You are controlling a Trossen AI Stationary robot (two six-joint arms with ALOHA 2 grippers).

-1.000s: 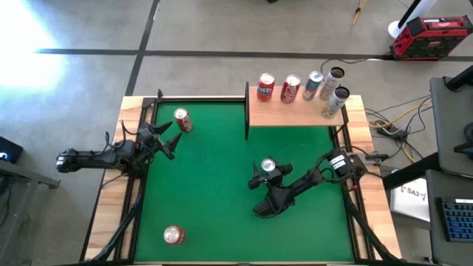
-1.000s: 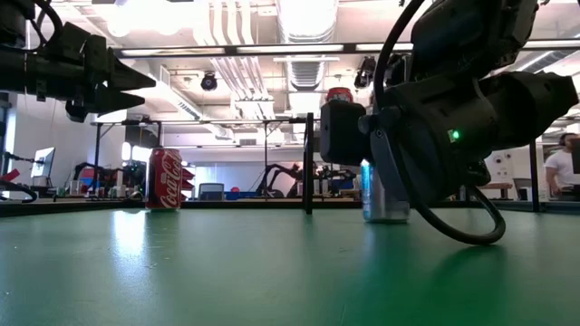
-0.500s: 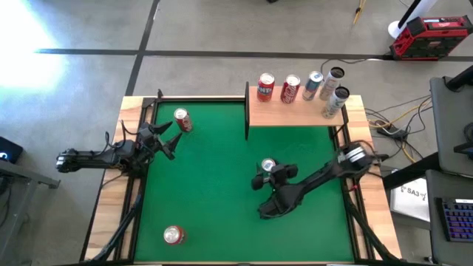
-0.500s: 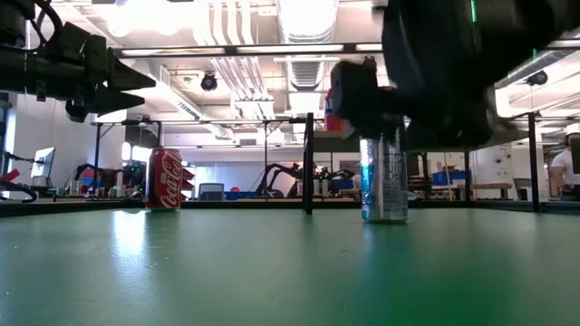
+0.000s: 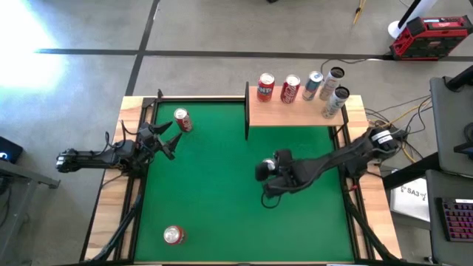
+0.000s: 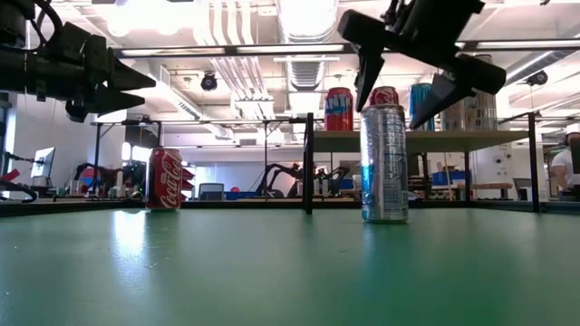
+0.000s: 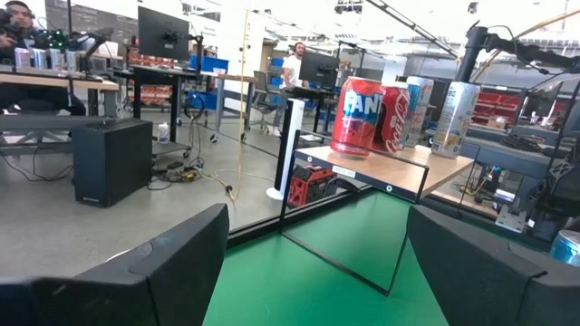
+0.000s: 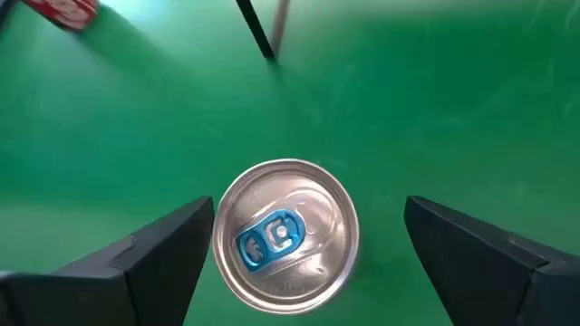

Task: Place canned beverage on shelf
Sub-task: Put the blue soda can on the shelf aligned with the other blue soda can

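Observation:
A silver canned beverage (image 6: pixel 384 163) stands upright on the green felt, its pull-tab top (image 8: pixel 285 231) facing up. In the high view my right gripper (image 5: pixel 267 171) covers it. That gripper (image 6: pixel 391 95) hangs above the can, pointing down and open, with a finger on either side of the can's top (image 8: pixel 308 201) and clear of it. The shelf (image 5: pixel 295 117), a light-wood board at the far right, carries several cans along its far edge. My left gripper (image 5: pixel 164 137) waits open and holds nothing at the table's left edge (image 7: pixel 308 263).
A red can (image 5: pixel 182 120) stands on the felt at the far left, near my left gripper. Another red can (image 5: pixel 173 235) stands near the front edge. A thin black post (image 6: pixel 308 163) marks the shelf's left corner. Free felt lies between the silver can and the shelf.
My right gripper has risen from table height beside the silver can to above it. It has tipped and rolled so that it points down. The can has stayed standing in place.

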